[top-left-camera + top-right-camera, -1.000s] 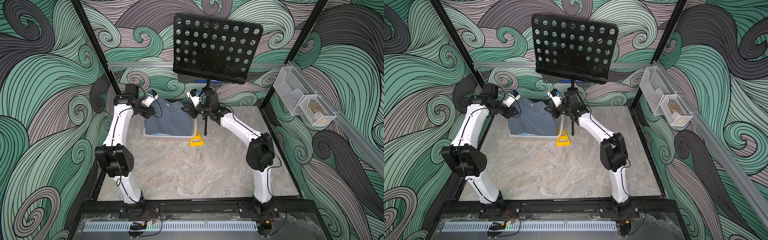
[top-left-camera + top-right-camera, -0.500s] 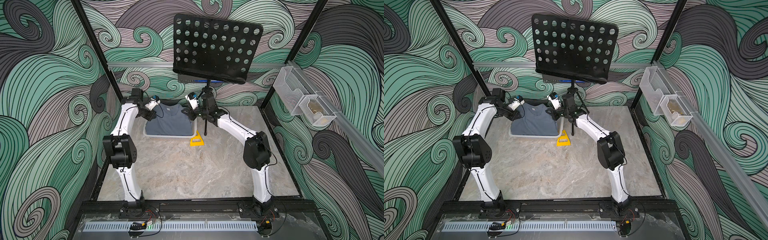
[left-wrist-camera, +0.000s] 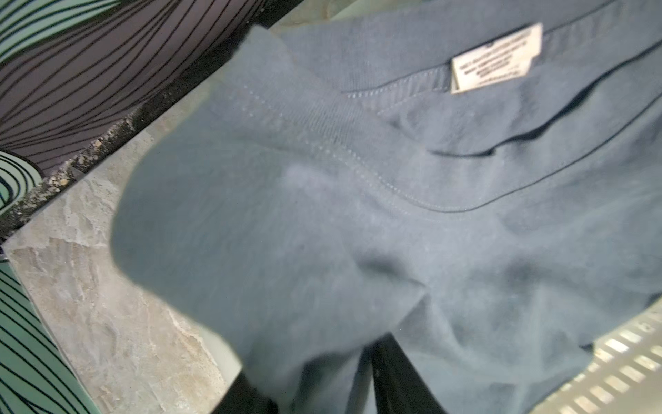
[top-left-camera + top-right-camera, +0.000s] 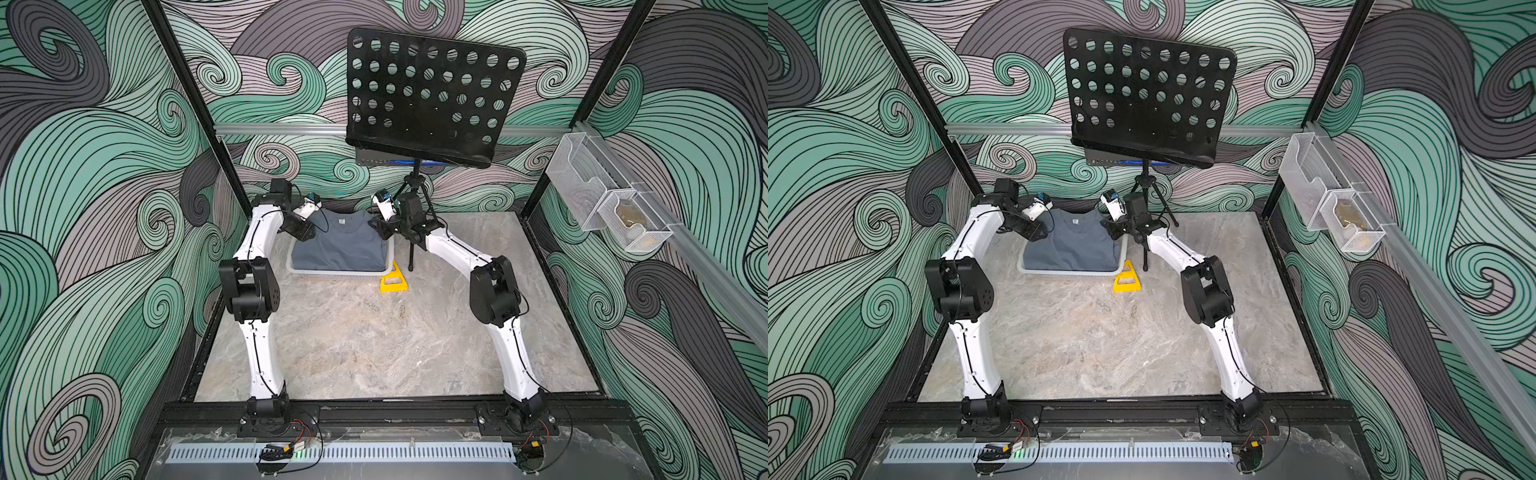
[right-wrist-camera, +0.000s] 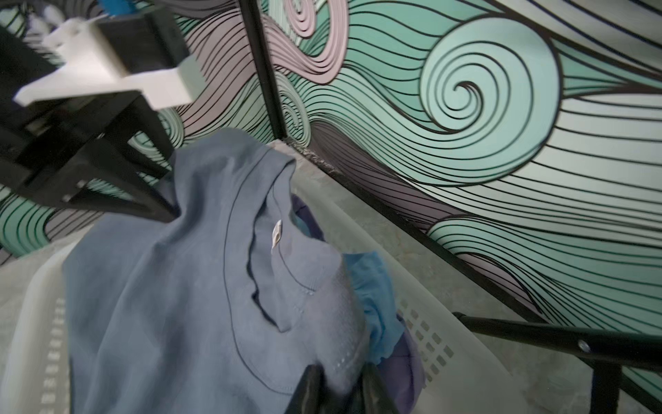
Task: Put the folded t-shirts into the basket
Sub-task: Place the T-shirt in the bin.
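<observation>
One grey t-shirt (image 4: 338, 249) atop basket (image 4: 332, 275), between left hand (image 4: 302, 232), right hand (image 4: 384, 231).

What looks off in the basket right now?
The grey t-shirt sits on top with its collar end rumpled and raised at the far end of the basket; the light blue t-shirt bunches out from beneath it. Nothing spilled.

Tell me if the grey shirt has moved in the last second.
Yes. The grey shirt has sunk: its collar end is lower, closer to the white basket, which stays put beside the yellow wedge.
</observation>
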`<action>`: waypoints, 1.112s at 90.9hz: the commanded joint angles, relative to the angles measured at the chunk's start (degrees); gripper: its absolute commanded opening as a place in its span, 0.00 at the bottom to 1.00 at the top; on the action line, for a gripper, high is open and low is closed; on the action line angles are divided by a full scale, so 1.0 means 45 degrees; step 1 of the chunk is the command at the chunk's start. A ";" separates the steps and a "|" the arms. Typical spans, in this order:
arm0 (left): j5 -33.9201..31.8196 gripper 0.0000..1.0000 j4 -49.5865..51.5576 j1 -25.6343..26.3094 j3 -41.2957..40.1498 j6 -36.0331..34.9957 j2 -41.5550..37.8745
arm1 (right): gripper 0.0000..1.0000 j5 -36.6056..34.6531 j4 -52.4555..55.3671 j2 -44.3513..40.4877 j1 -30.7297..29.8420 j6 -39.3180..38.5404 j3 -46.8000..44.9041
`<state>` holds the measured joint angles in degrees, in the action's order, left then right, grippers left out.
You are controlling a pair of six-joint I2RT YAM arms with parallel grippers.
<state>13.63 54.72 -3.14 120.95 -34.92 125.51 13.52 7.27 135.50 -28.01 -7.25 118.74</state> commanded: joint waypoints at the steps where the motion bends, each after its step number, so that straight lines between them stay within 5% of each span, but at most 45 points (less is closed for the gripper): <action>1: -0.0781 0.52 -0.1155 0.0210 0.0581 0.0914 0.0464 | 0.35 -0.2076 0.0265 0.0596 0.0135 -0.0836 0.0958; 30: -0.1828 0.75 -0.1232 0.0675 0.1130 0.2016 -0.0123 | 0.51 -0.0424 0.1463 -0.0533 0.0119 -0.1556 0.1482; 56: -0.0042 0.80 -0.2252 0.1100 -0.1129 0.2330 -0.1648 | 0.62 0.2223 0.2316 -0.4086 -0.0006 -0.2704 -0.2320; 101: 0.0010 0.80 0.0622 0.1178 0.2104 0.2915 0.2437 | 0.73 0.3198 0.6575 -1.0651 0.2032 -0.6875 -0.9727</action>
<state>12.16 51.24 2.13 127.24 -22.83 132.88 26.26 28.45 92.92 -21.98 -32.21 81.06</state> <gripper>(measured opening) 0.797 0.723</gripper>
